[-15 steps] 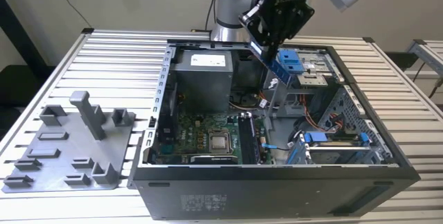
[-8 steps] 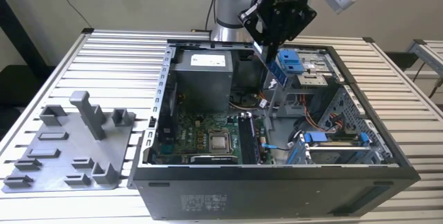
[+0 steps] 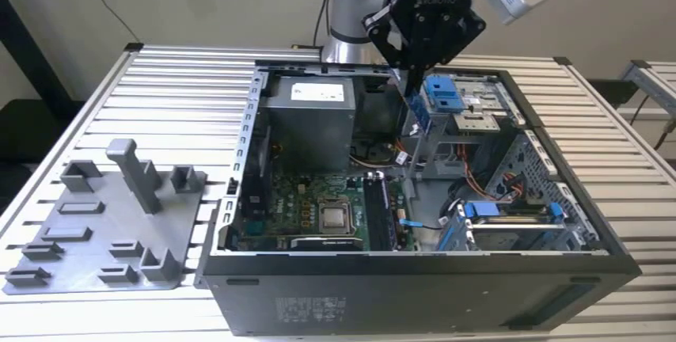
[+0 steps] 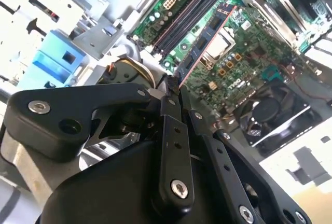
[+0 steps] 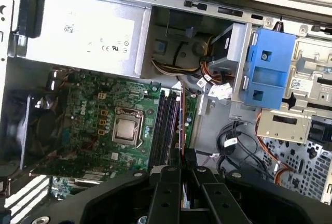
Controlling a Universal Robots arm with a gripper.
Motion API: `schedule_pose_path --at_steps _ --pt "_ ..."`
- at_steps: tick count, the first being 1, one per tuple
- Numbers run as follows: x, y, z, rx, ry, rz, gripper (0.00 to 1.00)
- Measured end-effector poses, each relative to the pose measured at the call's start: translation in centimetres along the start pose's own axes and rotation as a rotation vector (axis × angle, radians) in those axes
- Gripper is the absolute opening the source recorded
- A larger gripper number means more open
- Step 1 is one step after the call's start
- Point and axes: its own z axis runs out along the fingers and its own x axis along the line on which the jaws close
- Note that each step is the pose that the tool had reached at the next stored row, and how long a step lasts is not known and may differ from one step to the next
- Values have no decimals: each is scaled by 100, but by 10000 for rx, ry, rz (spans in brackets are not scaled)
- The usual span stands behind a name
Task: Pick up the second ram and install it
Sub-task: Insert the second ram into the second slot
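At the gripper (image 4: 174,86): closed tight on the second ram (image 4: 205,42), with the board projecting beyond the fingertips. Farther out, apart from the board: memory slots (image 4: 189,11) on the motherboard (image 4: 244,58). Judged step: carry toward slot, not yet seated. Needed for insertion: board edge parallel over a free slot.

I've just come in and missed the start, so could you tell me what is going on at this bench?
The robot arm's gripper is shut on the second ram, a thin dark board that sticks out from between its fingertips. It holds the board in the air over the open computer case, above the motherboard and its long black memory slots. The board is not in a slot yet.
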Motion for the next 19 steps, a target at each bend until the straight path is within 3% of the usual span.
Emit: schedule_pose_path --at_steps 12,19 --pt "0 -1 5 44 -6 1650 14" --pt "0 0 9 47 -7 1753 14"
